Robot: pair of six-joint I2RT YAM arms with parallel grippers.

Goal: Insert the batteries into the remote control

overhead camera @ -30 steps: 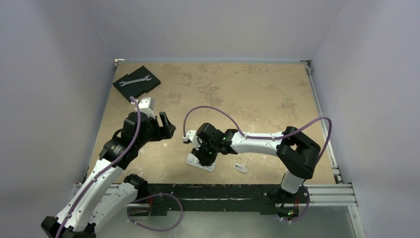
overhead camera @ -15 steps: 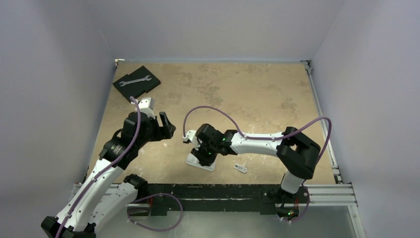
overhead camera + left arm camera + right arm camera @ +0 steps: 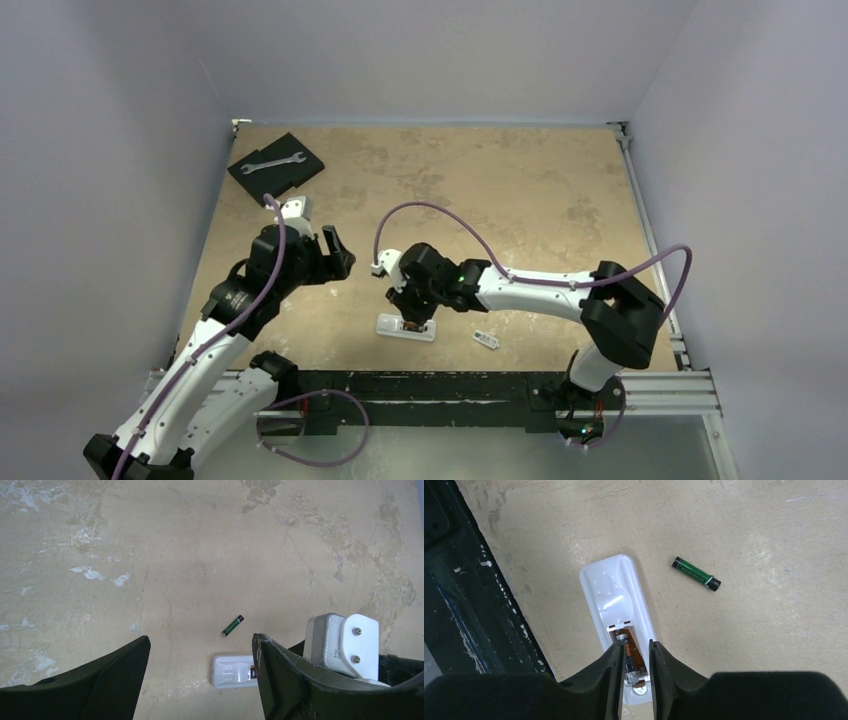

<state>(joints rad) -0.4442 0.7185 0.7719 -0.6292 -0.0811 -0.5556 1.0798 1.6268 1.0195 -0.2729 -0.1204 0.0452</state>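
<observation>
Right gripper (image 3: 634,667) is low over the remote control (image 3: 616,592), which lies back-up on the table (image 3: 749,530) near the front rail. Its fingers are almost together, hovering above a battery (image 3: 625,652) in the orange bay; they don't pinch it. The second battery (image 3: 696,573) lies loose beside the remote, not touching. Left gripper (image 3: 200,640) is spread wide and empty.

walls (image 3: 120,90): plain pale lilac | tabletop (image 3: 500,180): mottled tan | near edge: black rail (image 3: 450,385)

White arm links (image 3: 530,290); black joints (image 3: 622,318); purple cables (image 3: 425,205); textured black fingers (image 3: 115,675)
</observation>
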